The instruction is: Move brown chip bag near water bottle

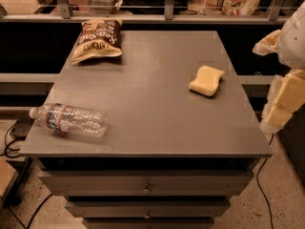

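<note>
Bag: the brown chip bag point(96, 41) lies flat at the far left corner of the table, its dark brown part with white lettering toward the back edge and its tan part toward the front.
Bottle: the water bottle point(69, 119) lies on its side near the front left corner, white cap pointing left past the table's edge, label band close to the cap end.
Bag to bottle: well apart, both along the left side, with bare tabletop between them.
Sponge: a pale yellow sponge point(206, 80) rests on the right half of the table, apart from both the bag and the bottle.
Table: a grey table point(152, 113) with a flat top.
Drawers: drawers point(145, 182) with small knobs are stacked under the front edge.
Gripper: the gripper point(284, 101) hangs at the right edge of the view, outside the table's right side, higher than the tabletop and near the front right corner; whether it is apart or closed cannot be told, and nothing is seen in it.
Arm: the arm point(293, 37) shows as a white rounded part above the gripper, with the yellowish segment slanting down and left from it.
Gripper to bag: on opposite sides of the table, the sponge nearer to the gripper than either task object.
Floor: dark cables point(9, 142) lie on the floor left of the table.
</note>
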Controlling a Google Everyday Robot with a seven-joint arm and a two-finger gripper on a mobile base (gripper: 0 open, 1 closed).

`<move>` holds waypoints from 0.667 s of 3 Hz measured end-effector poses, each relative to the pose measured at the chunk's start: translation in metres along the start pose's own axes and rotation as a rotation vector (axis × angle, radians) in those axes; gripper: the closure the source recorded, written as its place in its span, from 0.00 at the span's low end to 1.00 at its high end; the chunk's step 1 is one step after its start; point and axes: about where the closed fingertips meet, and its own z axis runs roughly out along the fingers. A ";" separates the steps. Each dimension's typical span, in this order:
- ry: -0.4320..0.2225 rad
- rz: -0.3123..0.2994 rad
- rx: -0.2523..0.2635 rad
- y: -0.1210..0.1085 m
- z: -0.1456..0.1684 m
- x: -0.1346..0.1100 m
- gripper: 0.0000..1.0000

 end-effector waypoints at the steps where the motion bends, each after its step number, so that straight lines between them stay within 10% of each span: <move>1: -0.178 -0.118 -0.099 0.013 0.002 -0.041 0.00; 2: -0.308 -0.168 -0.145 0.023 0.001 -0.077 0.00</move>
